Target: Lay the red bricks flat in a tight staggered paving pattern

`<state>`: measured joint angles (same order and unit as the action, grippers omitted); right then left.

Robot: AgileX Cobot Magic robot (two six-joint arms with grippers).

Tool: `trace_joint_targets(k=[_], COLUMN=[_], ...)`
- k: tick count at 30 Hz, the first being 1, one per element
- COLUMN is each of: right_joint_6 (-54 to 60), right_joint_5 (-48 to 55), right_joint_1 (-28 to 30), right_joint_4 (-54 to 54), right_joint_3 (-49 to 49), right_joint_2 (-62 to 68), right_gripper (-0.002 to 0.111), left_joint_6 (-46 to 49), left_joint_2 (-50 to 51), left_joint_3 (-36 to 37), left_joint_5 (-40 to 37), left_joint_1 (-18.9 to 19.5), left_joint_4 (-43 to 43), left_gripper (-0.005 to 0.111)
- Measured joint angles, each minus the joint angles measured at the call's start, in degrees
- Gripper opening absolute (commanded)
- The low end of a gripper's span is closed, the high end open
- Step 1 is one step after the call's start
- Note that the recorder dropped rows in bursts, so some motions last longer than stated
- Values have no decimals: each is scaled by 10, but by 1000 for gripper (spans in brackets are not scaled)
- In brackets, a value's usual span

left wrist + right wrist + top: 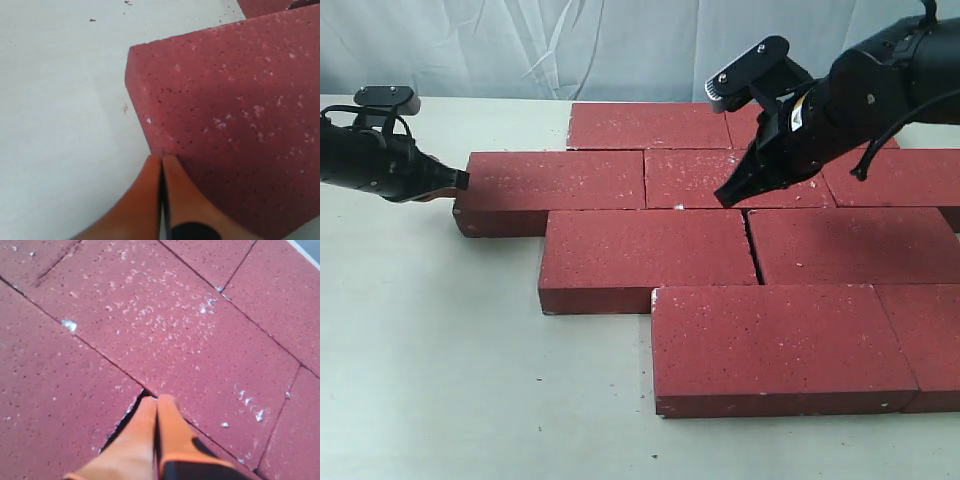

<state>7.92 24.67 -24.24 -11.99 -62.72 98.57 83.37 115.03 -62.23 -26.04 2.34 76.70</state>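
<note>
While its fingers (145, 200) are pressing together, the left hand (463, 181) is touching the leftmost brick (560, 180) end-on, along its length.

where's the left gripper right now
In the exterior view, far left: the left gripper, shut, has its tip at the left end of the leftmost brick, second row from the back.

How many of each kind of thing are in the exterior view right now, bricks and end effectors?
red bricks: 9 (one mostly hidden behind the right arm)
left end effector and right end effector: 2
Total: 11
</note>
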Motion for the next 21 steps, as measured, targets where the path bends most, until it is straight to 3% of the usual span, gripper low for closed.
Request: trace_joint_targets(k=[9,17,21], right_joint_6=[10,10,10], right_joint_5=[-31,-31,-31], right_joint_1=[0,0,0], right_joint_4=[-9,-9,-9], right_joint_3=[6,6,6], right_joint_2=[0,0,0], right_gripper=[-1,-1,-1], left_joint_6=[0,-2,-5], left_joint_2=[0,-10,-25], left_joint_3=[0,0,0], left_joint_5=[9,125,131], left_joint_1=[-1,-3,-3], left_joint_4=[5,-5,-14], left_gripper=[0,0,0])
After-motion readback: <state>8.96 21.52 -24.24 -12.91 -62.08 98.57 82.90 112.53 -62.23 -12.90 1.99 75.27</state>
